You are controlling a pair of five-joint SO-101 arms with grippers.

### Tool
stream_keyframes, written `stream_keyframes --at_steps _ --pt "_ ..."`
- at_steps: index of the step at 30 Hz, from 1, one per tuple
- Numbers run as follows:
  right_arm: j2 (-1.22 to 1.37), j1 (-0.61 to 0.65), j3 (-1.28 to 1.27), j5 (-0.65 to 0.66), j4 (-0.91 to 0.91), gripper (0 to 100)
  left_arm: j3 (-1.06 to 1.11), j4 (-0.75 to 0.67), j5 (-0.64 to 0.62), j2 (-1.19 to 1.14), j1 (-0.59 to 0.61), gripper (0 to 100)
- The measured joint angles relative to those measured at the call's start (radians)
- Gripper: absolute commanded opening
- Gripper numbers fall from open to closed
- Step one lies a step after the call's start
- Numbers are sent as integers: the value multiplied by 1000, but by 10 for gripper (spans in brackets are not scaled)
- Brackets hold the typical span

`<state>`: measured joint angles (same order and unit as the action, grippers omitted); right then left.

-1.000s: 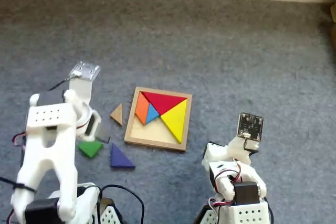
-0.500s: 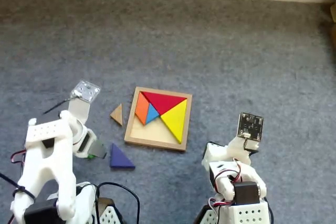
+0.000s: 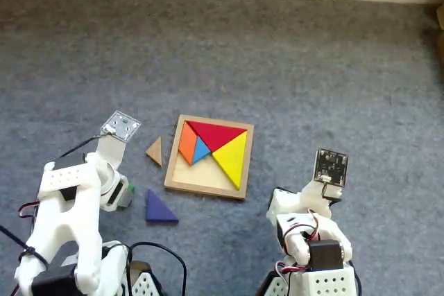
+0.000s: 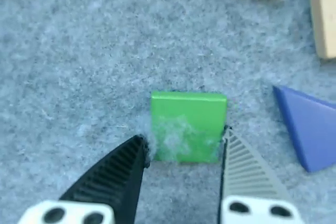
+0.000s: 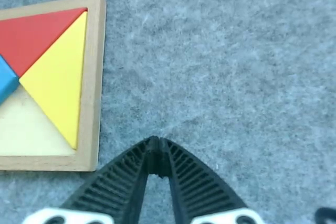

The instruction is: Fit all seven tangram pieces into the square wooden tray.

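at the left pincer: fingers apart, straddling the near end of the green square, one tip right at each side edge. cannot tell whether they press on it. green square lies flat on the grey carpet covering the desk.

dark blue triangle lies just beside the green square, apart from it, flat on the carpet. tan triangle lies further out, between the left arm and the wooden tray, near the tray's left rim as seen from the high view but not touching it.

tray holds four pieces: red triangle, yellow triangle, orange piece, small light blue triangle, fitted together against the far and right rims. near-left part of the tray floor is bare wood.

right pincer: fingers together, tips meeting, over carpet near the tray's near right corner, apart from the rim.
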<state>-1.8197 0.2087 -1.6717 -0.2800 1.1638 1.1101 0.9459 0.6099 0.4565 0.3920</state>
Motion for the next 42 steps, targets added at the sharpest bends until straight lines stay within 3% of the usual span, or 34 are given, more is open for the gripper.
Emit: stream_keyframes --at_steps 8,21,34,38,42 --pt "0 0 0 0 0 8 -3 14 0 15 0 120" --pt "0 0 0 0 0 8 -169 216 0 15 -8 120" --pt "0 0 0 0 0 8 -272 259 -241 15 -341 125" --pt "0 0 0 0 0 8 -278 259 -247 15 -334 220" --pt "0 0 0 0 0 8 -278 259 -247 15 -244 274"
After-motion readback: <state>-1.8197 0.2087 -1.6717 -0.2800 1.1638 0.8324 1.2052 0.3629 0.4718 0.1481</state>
